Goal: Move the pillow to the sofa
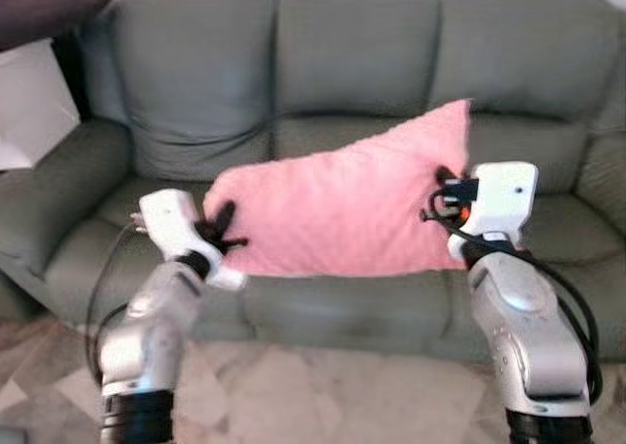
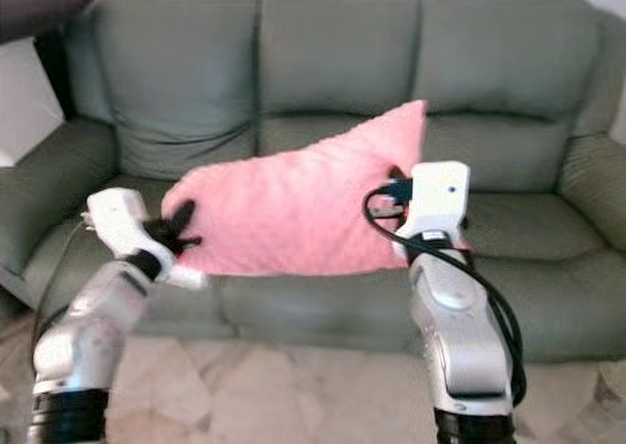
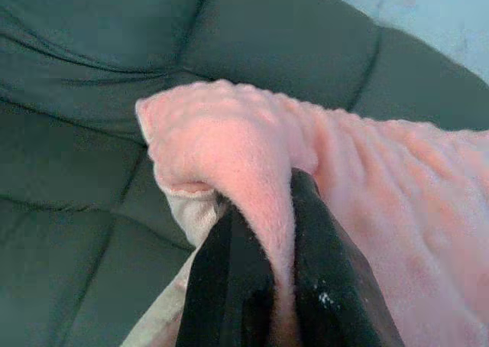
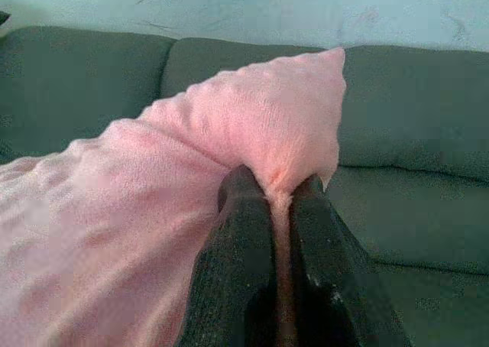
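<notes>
A pink fluffy pillow hangs in front of the grey-green three-seat sofa, held up between my two arms above the seat cushions. My left gripper is shut on the pillow's left edge; its black fingers pinch a fold of pink fabric. My right gripper is shut on the right edge below the raised corner, fingers clamped on the cloth. The pillow tilts, its right corner higher than its left.
The sofa's left armrest stands near my left arm. A white object and a dark cushion sit at the far left. Pale marble floor lies before the sofa.
</notes>
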`<state>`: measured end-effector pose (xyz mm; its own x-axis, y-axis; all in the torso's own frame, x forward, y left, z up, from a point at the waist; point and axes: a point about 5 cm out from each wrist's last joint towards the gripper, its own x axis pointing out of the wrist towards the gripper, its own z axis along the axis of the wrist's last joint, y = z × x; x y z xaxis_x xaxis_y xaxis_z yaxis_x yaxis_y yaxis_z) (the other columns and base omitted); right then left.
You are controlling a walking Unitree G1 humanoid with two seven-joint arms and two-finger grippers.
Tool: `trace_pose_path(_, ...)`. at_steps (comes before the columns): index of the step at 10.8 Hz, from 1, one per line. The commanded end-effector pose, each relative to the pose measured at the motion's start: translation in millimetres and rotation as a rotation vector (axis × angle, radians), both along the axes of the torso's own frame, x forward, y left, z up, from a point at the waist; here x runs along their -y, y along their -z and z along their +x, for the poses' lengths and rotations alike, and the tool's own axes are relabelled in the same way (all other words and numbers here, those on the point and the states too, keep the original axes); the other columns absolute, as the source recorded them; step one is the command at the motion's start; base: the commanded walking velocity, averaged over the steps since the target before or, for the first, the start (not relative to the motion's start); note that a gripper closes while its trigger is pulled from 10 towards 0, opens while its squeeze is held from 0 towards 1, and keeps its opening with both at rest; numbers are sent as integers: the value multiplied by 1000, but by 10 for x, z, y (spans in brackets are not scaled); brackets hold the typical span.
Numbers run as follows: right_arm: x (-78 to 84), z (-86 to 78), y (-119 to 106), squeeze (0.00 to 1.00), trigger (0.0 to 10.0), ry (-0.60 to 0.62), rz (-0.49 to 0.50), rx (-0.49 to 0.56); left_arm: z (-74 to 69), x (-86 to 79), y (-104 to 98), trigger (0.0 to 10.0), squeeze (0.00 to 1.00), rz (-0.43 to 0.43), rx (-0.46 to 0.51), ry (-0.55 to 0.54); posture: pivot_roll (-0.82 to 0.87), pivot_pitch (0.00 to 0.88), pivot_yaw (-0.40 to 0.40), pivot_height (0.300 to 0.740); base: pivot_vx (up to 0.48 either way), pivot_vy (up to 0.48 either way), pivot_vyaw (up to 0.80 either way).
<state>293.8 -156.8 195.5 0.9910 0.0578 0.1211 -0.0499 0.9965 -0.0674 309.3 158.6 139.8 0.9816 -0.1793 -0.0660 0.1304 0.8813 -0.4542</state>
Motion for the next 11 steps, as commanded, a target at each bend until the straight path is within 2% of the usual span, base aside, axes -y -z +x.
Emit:
trace_pose_path(1, 54, -9, -70, 0, 10000, 21, -6, 32, 20, 75, -59, 10000, 0, -8, 22, 16, -205, 0, 21, 740, 0, 0, 0)
trace_pose_path(7, 55, -4, -70, 0, 10000, 22, -7, 31, 32, 32, -111, 10000, 0, -35, 71, 11, -208, 0, 20, 740, 0, 0, 0)
trace_pose_path(11, 46, -5, -71, 0, 10000, 24, -5, 33, 23, 20, -133, 10000, 0, -43, 106, 24, -210, 0, 23, 740, 408, 0, 0)
